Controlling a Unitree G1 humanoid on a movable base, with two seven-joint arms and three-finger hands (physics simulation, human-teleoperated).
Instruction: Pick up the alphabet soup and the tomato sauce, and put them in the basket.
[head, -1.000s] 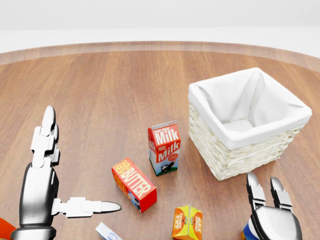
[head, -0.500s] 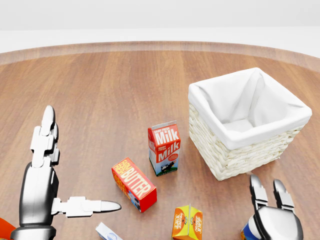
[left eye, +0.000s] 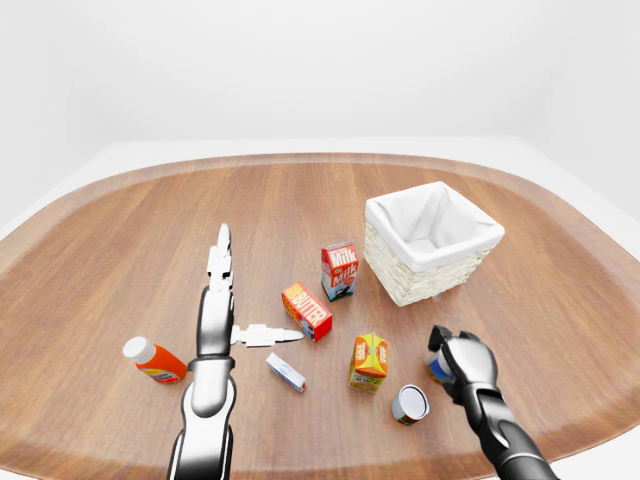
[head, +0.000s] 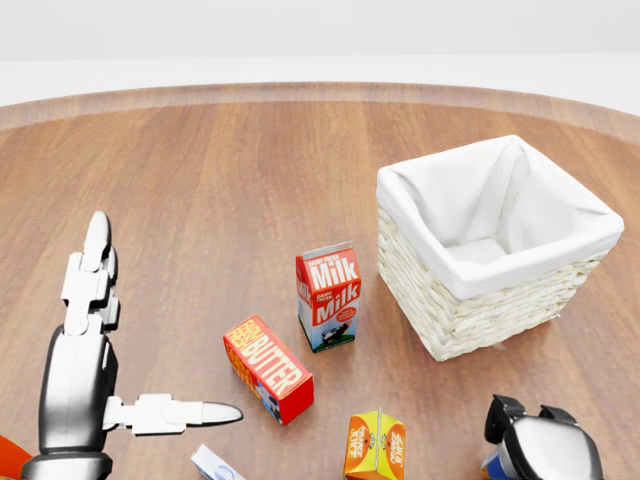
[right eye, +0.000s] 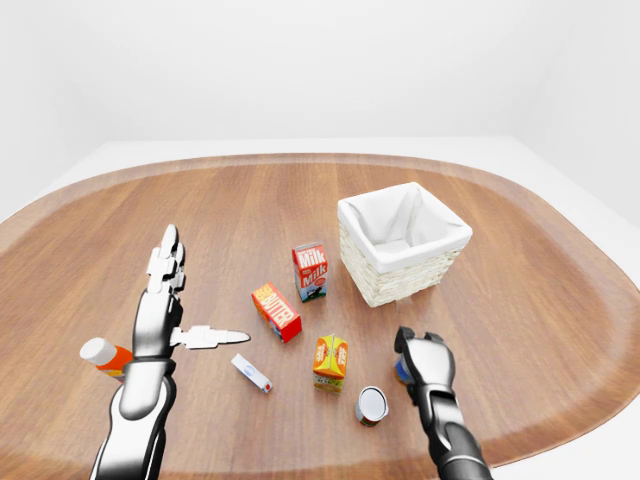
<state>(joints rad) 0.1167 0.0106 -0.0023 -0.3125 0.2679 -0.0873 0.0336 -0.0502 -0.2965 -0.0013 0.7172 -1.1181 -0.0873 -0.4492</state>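
The alphabet soup can (head: 496, 464), with a blue and orange label, stands at the bottom right of the head view, mostly hidden under my right hand (head: 528, 420). That hand's fingers are curled down over the can's top and side. A second can (left eye: 410, 403), likely the tomato sauce, stands upright left of the hand, grey lid up. The white-lined wicker basket (left eye: 405, 284) stands above them at the right. My left hand (left eye: 255, 290) is open and flat over the table at the left, holding nothing.
A milk carton (left eye: 339, 270), a butter box (left eye: 307, 311) and an orange juice carton (left eye: 369, 361) stand between my hands. A small white box (left eye: 286, 372) and an orange bottle (left eye: 155, 361) lie near my left arm. The round wooden table's edge (left eye: 560, 440) is at the far side.
My right hand's fingers, straight and pointing up a second ago, have sunk and curled shut over the can. The left hand and all other things have not moved.
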